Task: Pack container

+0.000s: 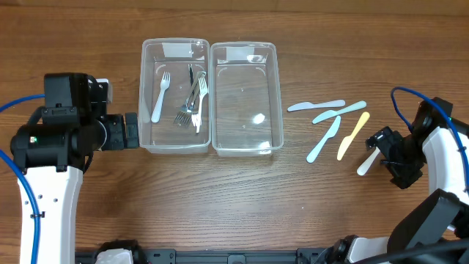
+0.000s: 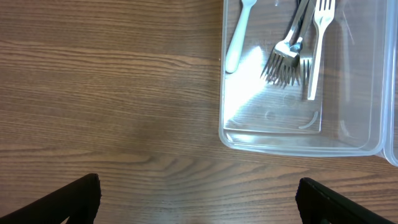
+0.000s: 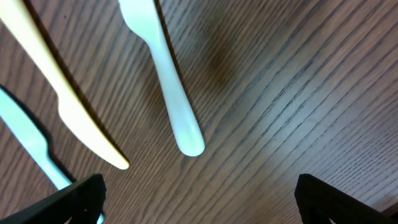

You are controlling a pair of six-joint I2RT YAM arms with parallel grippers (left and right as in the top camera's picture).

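Two clear containers stand side by side. The left container point(image 1: 144, 88) holds two white plastic forks point(image 1: 160, 97) and a bunch of metal forks point(image 1: 192, 101). The right container point(image 1: 245, 110) holds nothing. Several plastic knives lie to its right: a pale one point(image 1: 315, 106), two blue ones point(image 1: 323, 138), a yellow one point(image 1: 352, 136) and a white one point(image 1: 366, 164). My left gripper point(image 1: 133, 130) is open, just left of the left container point(image 2: 298, 142). My right gripper point(image 1: 379, 145) is open over the white knife point(image 3: 165, 81), with bare wood between its fingers.
In the right wrist view the yellow knife point(image 3: 62, 87) and a blue knife point(image 3: 31, 146) lie left of the white one. Blue cables loop beside both arms. Bare wooden table point(image 1: 242, 198) stretches in front of the containers.
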